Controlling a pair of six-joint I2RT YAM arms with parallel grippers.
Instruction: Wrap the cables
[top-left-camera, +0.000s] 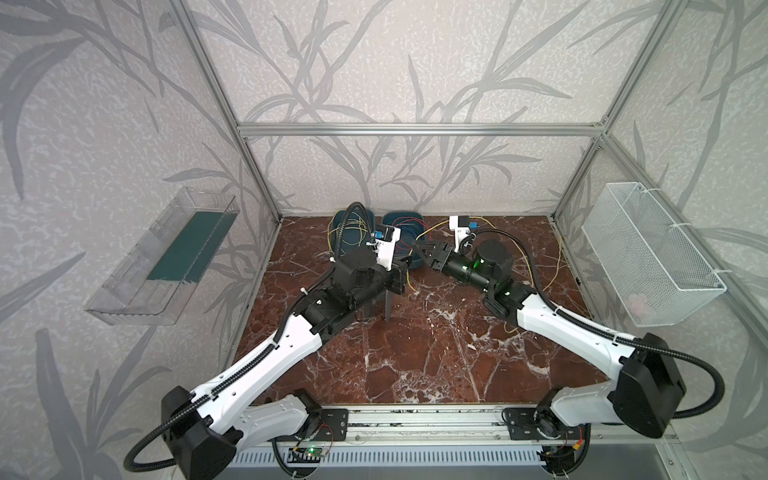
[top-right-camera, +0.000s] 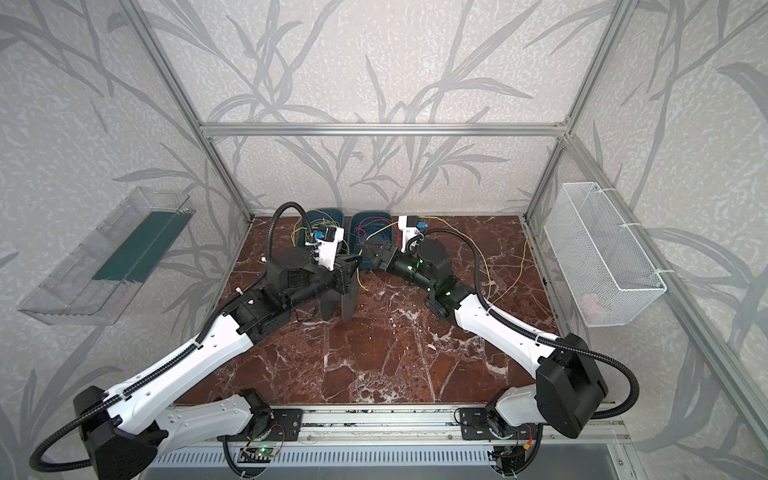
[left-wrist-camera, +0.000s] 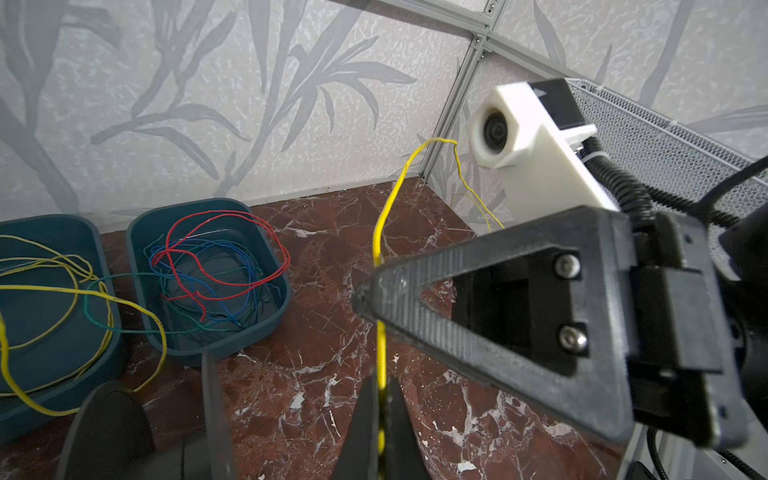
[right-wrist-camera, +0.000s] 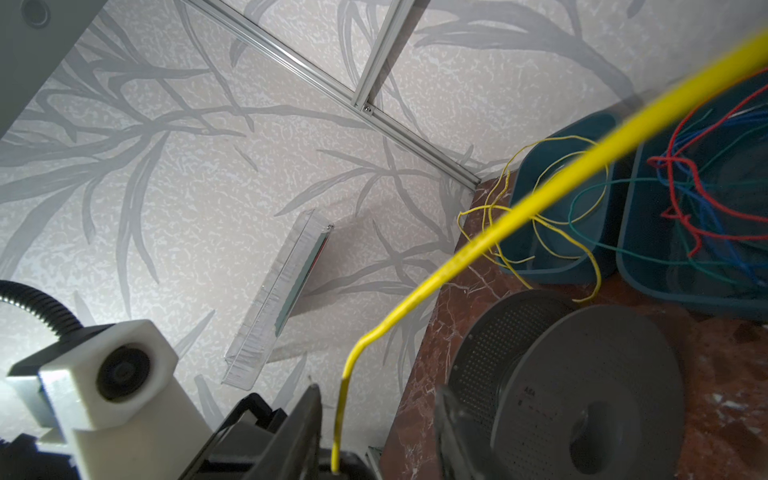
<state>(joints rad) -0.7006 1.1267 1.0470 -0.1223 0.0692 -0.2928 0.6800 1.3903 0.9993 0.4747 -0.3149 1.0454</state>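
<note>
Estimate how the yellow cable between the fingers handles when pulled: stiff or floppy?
Likely floppy: the yellow cable trails in loose curves over the table. Probably light and thin, so it may slip through the left gripper's shut fingers. The kink near the right gripper suggests it holds some bend.

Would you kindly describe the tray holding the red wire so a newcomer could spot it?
On the marble table, two teal trays sit side by side along the back wall. The wanted tray is nearer the right arm; its neighbour holds yellow cables, but this one holds red and blue wires.
</note>
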